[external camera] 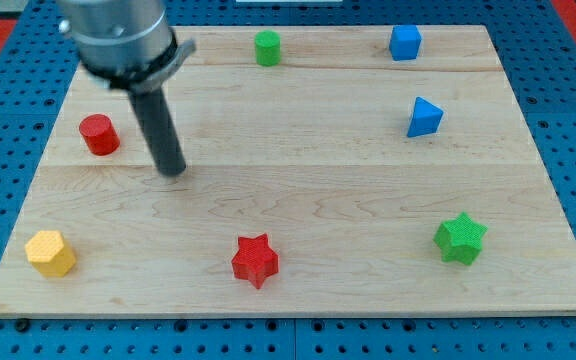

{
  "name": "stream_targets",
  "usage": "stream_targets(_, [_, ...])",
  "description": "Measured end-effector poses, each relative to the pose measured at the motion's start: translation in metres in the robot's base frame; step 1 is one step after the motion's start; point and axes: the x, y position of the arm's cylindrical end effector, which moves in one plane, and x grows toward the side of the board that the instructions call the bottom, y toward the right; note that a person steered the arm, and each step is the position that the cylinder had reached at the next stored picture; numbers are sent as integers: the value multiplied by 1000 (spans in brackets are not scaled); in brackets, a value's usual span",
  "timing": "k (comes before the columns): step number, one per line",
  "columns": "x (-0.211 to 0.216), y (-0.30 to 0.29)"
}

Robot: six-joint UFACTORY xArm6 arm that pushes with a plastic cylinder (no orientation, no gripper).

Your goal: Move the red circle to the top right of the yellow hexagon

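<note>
No gripper is being carried — only my tip point(173, 170), being held right of the red circle point(99, 135), apart; the yellow hexagon point(50, 253) is lying below — repositioning is likely needed.

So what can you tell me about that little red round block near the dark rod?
The red circle is a short, upright cylinder with a flat top, matte and plastic-looking. It stands on the wooden board near the view's left edge, above the yellow hexagon. Nothing touches it but the board. My tip sits just to its right and slightly lower in the view, with a small gap between them.
</note>
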Motion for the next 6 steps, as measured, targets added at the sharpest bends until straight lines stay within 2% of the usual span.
stream_targets(1, [-58,-25])
stream_targets(2, [-66,-77])
stream_targets(3, [-49,-111])
stream_targets(4, [-16,-111])
stream_targets(5, [-14,-102])
stream_targets(6, [-46,-101])
